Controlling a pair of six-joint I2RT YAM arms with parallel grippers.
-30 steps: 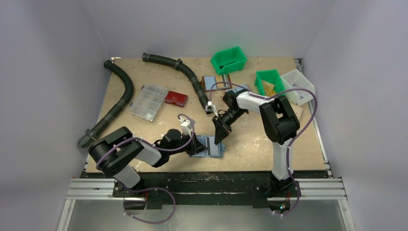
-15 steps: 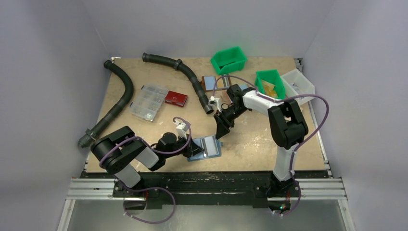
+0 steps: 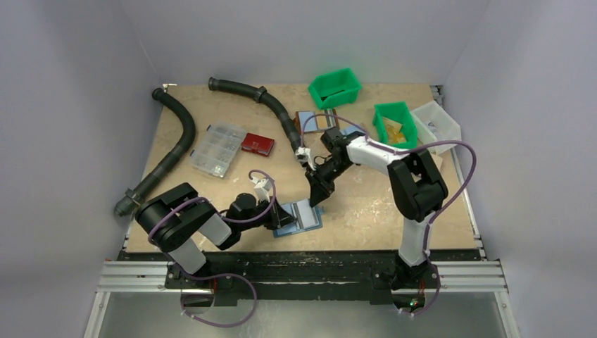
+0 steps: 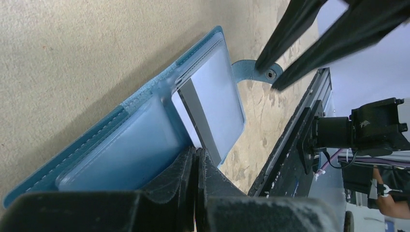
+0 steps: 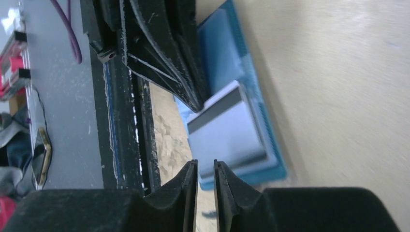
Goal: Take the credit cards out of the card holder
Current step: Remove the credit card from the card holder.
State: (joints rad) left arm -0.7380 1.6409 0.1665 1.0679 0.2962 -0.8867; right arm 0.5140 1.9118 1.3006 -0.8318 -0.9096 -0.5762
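The dark-blue card holder (image 3: 304,218) lies open on the table near the front edge, its light-blue pockets (image 4: 130,150) facing up. A pale card with a dark stripe (image 4: 212,111) sticks partly out of one pocket; it also shows in the right wrist view (image 5: 227,128). My left gripper (image 3: 277,217) is shut at the holder's middle, right by the card's corner. My right gripper (image 3: 314,199) hangs just above the holder's far side by the snap tab (image 4: 254,72), its jaws a narrow gap apart and empty (image 5: 205,166).
Two green bins (image 3: 335,87) (image 3: 394,121) and a clear box (image 3: 438,125) stand at the back right. Blue-lined holders with brown outsides (image 3: 315,121) lie behind my right arm. Black hoses (image 3: 176,144), a clear organiser (image 3: 218,148) and a red box (image 3: 257,144) lie on the left.
My right gripper has stayed roughly in place above the holder. My left gripper has dragged the holder slightly left and turned it.
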